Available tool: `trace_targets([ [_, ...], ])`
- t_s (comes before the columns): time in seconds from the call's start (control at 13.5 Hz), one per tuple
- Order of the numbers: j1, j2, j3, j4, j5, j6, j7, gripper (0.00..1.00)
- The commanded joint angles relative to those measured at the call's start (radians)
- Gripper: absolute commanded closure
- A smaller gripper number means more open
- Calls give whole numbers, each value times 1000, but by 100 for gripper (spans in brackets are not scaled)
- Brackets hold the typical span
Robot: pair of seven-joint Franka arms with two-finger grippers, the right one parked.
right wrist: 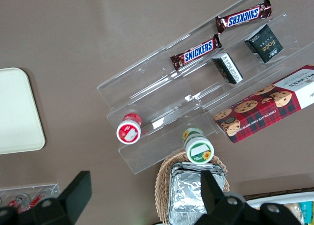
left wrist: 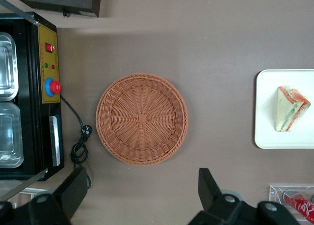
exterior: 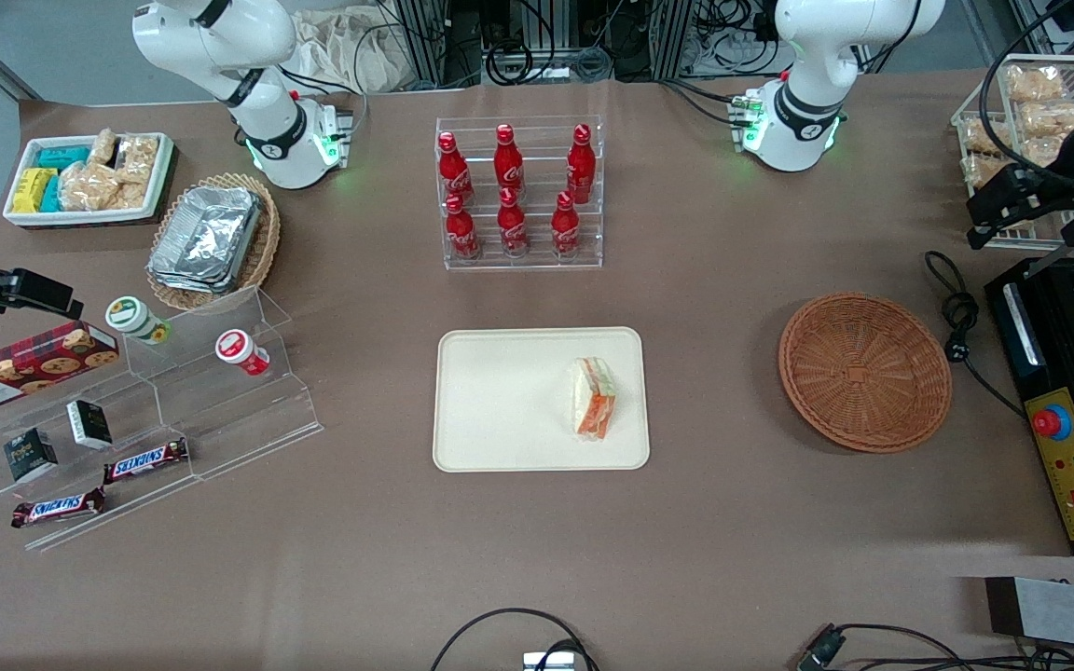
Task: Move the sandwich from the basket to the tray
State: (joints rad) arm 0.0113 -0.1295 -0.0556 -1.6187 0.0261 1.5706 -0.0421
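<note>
Now the sandwich (exterior: 595,398) lies on the cream tray (exterior: 500,401), in the half of the tray toward the working arm's end of the table, close to that short rim and not touching it. Its green, red and orange filling edge faces up, and the wedge lies on its side. The tray sits mid-table, nearer the front camera than the clear rack of red cola bottles (exterior: 518,191).

The round reddish-brown wicker basket (exterior: 863,371) is empty, flat on the brown table (exterior: 733,540), well apart from the tray toward the working arm's end. A black power cord with plug (exterior: 958,321) lies just beside the basket, between it and the black sealing machine (exterior: 1073,410) with a red button at the table edge.

The left gripper (left wrist: 142,198) hangs high above the table near the basket, holding nothing, clear of basket and sandwich. Its two black fingers (left wrist: 208,188) are spread wide apart, and the wrist view shows the whole basket (left wrist: 142,119) between and past them, with the sandwich (left wrist: 291,108) on the tray (left wrist: 274,131) off to one side.
</note>
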Motion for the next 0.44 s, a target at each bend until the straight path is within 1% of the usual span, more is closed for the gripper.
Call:
trace_targets([
  [0.0, -16, -18, 17, 17, -15, -43, 19, 0],
  [0.22, -16, -18, 17, 17, -18, -43, 19, 0],
  [0.37, -16, -16, 17, 16, -46, -44, 18, 0],
])
